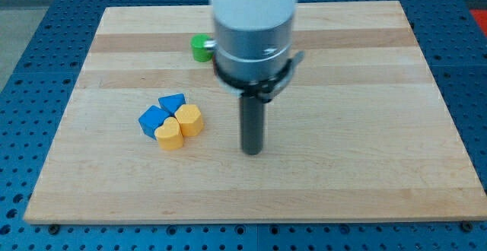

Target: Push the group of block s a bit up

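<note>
Right, nearest the view's bottom sits the front edge of the pale wooden board point(251, 198), resting on a blue perforated table point(23, 91). A little further up, left of centre, four small blocks huddle together and touch: a yellow heart-shaped block point(169, 135) at the bottom, a yellow hexagonal block point(189, 119) just to its right, a blue cube-like block point(152, 119) on the left, and a blue triangular block point(173, 103) on top. My tip point(252, 151) stands on the wood to the right of that cluster, level with its lower edge, clear of every block and touching none; a bare rod, it carries nothing. Further up, a green round block point(202, 47) sits alone, its right side hidden behind the arm's grey housing point(253, 23), which is cut off at the view's top.
</note>
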Motion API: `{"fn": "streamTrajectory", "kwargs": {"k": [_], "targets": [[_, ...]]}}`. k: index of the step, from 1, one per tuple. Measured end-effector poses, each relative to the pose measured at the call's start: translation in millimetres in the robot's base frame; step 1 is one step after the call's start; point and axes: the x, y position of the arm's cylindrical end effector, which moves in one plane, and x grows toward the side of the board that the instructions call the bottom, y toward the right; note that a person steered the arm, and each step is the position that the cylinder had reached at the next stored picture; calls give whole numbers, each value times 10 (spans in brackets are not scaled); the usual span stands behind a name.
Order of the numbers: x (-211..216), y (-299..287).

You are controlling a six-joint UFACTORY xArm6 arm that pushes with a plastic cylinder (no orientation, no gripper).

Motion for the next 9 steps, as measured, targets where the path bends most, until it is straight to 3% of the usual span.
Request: {"fn": "streamTrajectory", "kwargs": {"k": [3,4,8,9], "targets": [[567,-1104],[196,-1316],[46,-1153],[-272,-1151]]}}
